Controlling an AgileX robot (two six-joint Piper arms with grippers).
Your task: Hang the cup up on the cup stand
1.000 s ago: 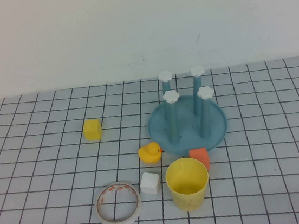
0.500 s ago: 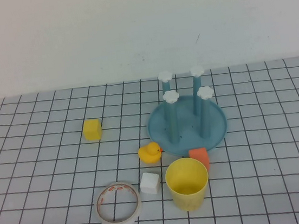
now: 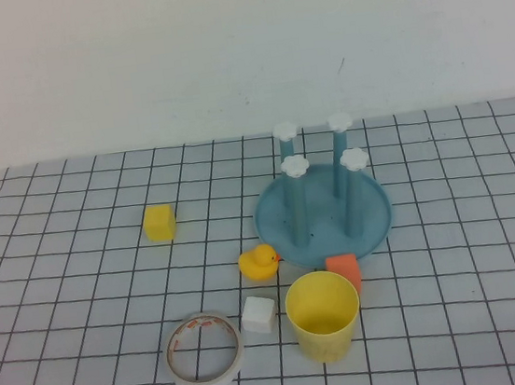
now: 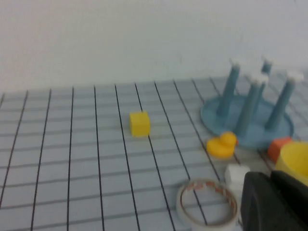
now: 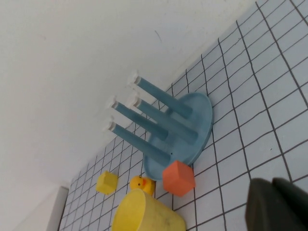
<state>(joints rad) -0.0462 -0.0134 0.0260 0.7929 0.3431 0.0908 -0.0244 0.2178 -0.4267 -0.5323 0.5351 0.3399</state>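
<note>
The yellow cup (image 3: 323, 316) stands upright, mouth up, near the table's front, just in front of the blue cup stand (image 3: 374, 220) with its four white-capped pegs. Neither gripper shows in the high view. In the left wrist view my left gripper (image 4: 270, 192) is shut and empty, low and to the left of the cup (image 4: 296, 159), with the stand (image 4: 216, 113) beyond. In the right wrist view my right gripper (image 5: 272, 192) is shut and empty, to the right of the cup (image 5: 144, 214) and the stand (image 5: 199, 115).
An orange cube (image 3: 343, 270) sits between cup and stand, touching the stand's rim. A yellow duck (image 3: 258, 263), a white cube (image 3: 258, 314) and a tape roll (image 3: 205, 351) lie left of the cup. A small yellow cube (image 3: 159, 222) lies farther left.
A dark tip at the high view's lower left edge has shifted slightly. The cup, the stand and the other objects have not moved.
</note>
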